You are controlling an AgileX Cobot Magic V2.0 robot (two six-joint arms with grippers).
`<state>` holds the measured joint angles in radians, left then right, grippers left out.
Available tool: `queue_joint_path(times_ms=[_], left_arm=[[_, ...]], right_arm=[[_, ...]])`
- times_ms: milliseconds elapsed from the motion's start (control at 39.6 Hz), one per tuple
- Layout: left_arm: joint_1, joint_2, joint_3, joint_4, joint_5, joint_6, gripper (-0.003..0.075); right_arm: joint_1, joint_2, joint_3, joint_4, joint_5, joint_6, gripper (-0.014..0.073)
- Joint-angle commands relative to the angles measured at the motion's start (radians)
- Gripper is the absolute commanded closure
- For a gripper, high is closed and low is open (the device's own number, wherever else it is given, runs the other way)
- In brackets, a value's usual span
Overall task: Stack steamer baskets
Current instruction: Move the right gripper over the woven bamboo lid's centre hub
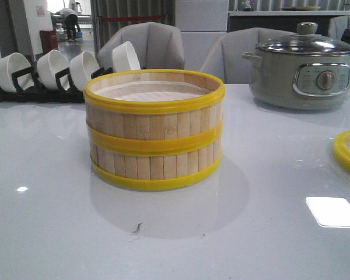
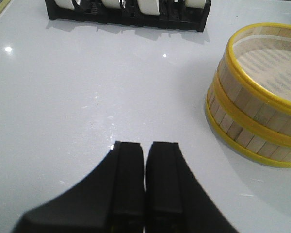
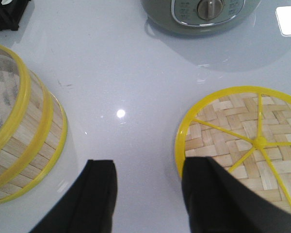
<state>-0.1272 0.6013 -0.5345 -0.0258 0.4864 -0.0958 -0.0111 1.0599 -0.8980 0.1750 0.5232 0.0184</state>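
Two steamer baskets (image 1: 154,131) are being found already stacked, one upon the other, at the centre of the front view on the grey counter (image 1: 58,233); the yellow rims are being seen aligned, with no tilt apparent. The top basket is being left open. The woven lid (image 3: 245,145) is being observed lying flat on the counter, apart from the stack, at the right edge of the front view and at the lower right of the right wrist view. It is judged that the basket stacking is done and that the placing of the lid is what is being left to do.

The right gripper (image 3: 150,194) is being held wide open with nothing in it; one finger is being shown over the near rim of the lid, the other over bare counter, though contact cannot be confirmed. The stack is being seen at the left edge of that view, apart from the gripper.

The left gripper (image 2: 145,165) is being held closed and empty, its fingers nearly touching, with the stack at the right of its view, well apart. A grey pot (image 1: 303,70) and a bowl rack (image 1: 41,76) are being noted at the rear.
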Motion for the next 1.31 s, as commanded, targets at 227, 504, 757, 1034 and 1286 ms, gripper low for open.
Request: queue_joint_path(times_ms=[227,504,757,1034,1286], left_arm=[[0.001,-0.002,-0.026,0.026,-0.097,-0.009,0.0635],[0.001,-0.002,-0.026,0.026,-0.099,-0.009,0.0635],[0.001,-0.002,-0.026,0.026,-0.099,-0.009,0.0635],[0.001,-0.002,-0.026,0.026,-0.099,-0.009,0.0635],[0.001,-0.002,-0.026,0.026,-0.099,-0.009,0.0635]], right_arm=[[-0.002,-0.014,-0.038,0.006,-0.062,-0.003,0.0161],[-0.002,-0.014,-0.038,0.006,-0.046,-0.003,0.0312],[-0.002,-0.014,-0.038,0.006,-0.034,-0.003,0.0555],[-0.002,-0.014,-0.038,0.005,0.107,-0.003,0.0458],[-0.002,-0.012,-0.038,-0.063,0.163,-0.003,0.0215]])
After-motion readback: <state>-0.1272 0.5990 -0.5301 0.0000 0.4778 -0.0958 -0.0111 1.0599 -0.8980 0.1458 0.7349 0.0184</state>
